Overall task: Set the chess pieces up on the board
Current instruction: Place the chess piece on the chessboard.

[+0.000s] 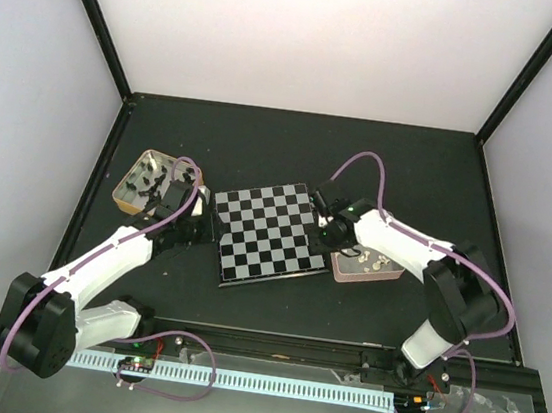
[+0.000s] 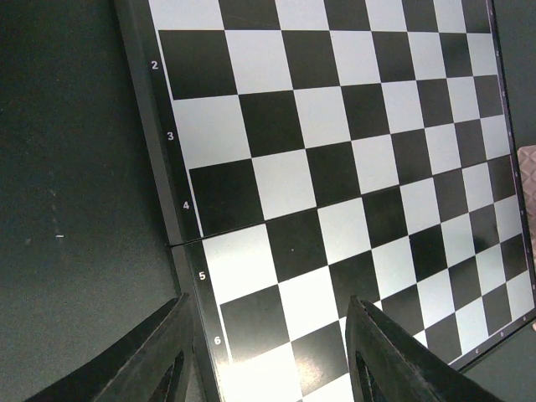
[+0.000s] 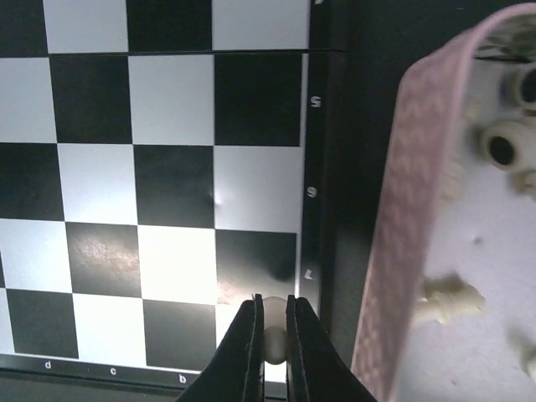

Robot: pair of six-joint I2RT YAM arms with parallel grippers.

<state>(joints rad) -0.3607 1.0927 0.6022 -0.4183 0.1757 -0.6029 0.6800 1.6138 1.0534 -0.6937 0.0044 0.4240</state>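
Observation:
The chessboard [image 1: 269,232] lies in the middle of the table with no pieces standing on it; it also shows in the left wrist view [image 2: 335,167] and the right wrist view [image 3: 167,167]. My right gripper [image 3: 271,322] is shut on a cream-white chess piece [image 3: 273,335], held just above the board's corner squares by the rim; in the top view the gripper [image 1: 330,231] is at the board's right edge. My left gripper [image 2: 268,352] is open and empty over the board's left rim, seen from above [image 1: 197,219]. More cream pieces [image 3: 448,300] lie in the pink tray [image 1: 367,269].
A gold-rimmed tin [image 1: 148,180] holding black pieces stands left of the board, behind my left arm. The pink tray's wall [image 3: 410,218] runs close along the right of my right gripper.

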